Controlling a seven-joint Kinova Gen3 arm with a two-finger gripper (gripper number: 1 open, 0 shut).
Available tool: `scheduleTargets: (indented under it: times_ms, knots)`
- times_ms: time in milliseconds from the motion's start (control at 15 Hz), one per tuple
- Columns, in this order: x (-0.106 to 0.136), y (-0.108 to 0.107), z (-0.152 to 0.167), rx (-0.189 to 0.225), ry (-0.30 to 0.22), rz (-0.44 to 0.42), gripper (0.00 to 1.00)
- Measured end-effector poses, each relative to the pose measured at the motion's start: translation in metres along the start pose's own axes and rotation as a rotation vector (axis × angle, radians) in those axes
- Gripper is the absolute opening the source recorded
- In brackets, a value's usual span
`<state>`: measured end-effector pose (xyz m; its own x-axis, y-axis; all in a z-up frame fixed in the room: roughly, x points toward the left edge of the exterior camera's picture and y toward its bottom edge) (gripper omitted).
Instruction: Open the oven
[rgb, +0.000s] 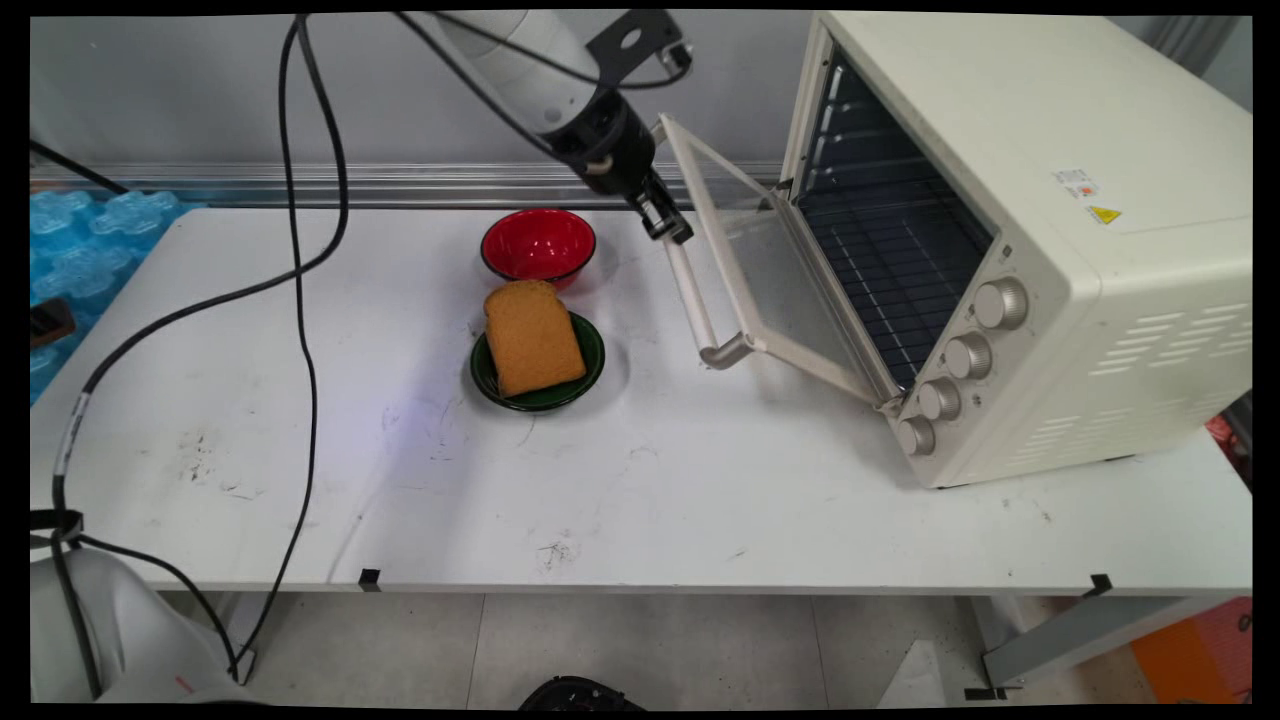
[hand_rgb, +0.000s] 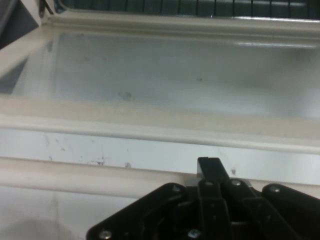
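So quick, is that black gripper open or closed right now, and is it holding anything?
Gripper: looks closed, fingers together, at the oven door's handle; whether it holds the handle cannot be told.

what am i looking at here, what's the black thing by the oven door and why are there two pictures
It's a robot arm working at a white table. The black part at its end is its tool, a two-finger grabber.

The wide picture comes from a fixed camera above the table's near side. The other comes from a camera on the arm's hand, looking along the tool, so you see the oven door's glass and handle up close.

On the table stands a cream toaster oven with its door hanging open. The tool is at the far end of the door handle; its fingers look closed together, holding nothing. Nearby sit an empty red bowl and a slice of bread on a green plate.
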<state>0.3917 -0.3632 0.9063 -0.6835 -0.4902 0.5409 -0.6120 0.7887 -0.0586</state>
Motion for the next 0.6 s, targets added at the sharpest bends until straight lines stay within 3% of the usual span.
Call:
scheduleTargets:
  times_ms: [600]
  knots:
    - [-0.049, 0.008, 0.028, 0.001, 0.014, 0.051, 0.0]
